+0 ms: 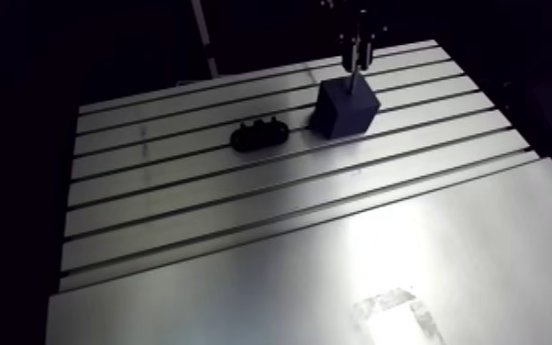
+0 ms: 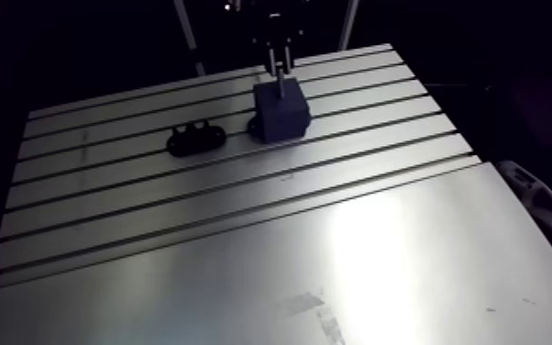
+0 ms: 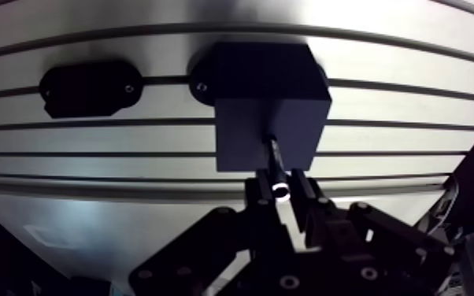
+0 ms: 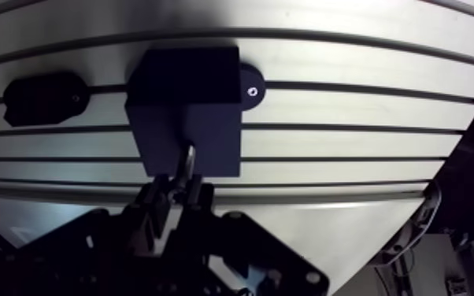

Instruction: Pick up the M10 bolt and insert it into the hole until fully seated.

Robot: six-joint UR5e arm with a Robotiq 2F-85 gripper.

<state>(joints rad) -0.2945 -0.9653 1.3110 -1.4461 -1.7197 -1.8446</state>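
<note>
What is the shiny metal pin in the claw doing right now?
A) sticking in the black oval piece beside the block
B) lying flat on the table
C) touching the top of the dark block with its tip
C: in the wrist view the gripper pinches the bolt, whose far end meets the top face of the dark block.

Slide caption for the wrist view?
End effector holds the bolt, tip at the dark block; black holder alongside on slotted table.
</note>
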